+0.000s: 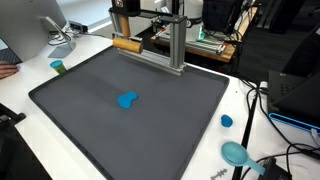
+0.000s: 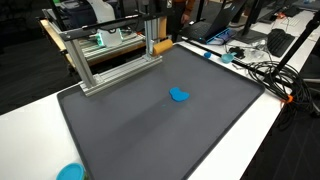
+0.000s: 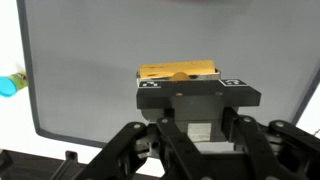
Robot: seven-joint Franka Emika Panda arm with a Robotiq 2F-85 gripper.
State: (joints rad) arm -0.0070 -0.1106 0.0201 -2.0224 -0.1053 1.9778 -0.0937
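Gripper (image 3: 181,84) was clamped on the black mount of a tan cylinder (image 3: 180,72), right at the mat's (image 1: 170,130) edge by the metal frame (image 1: 176,45). Blue blob (image 1: 127,100) sat mid-mat, and a teal cup (image 1: 58,67) was just off the mat.

- Yellow cylinder (image 3: 180,71): round, with a glossy golden top (slightly streaked), held level with its long side running across the frame.
- It sits just above the centre of the wrist view, its black mount clamped between the gripper (image 3: 191,84) pads.
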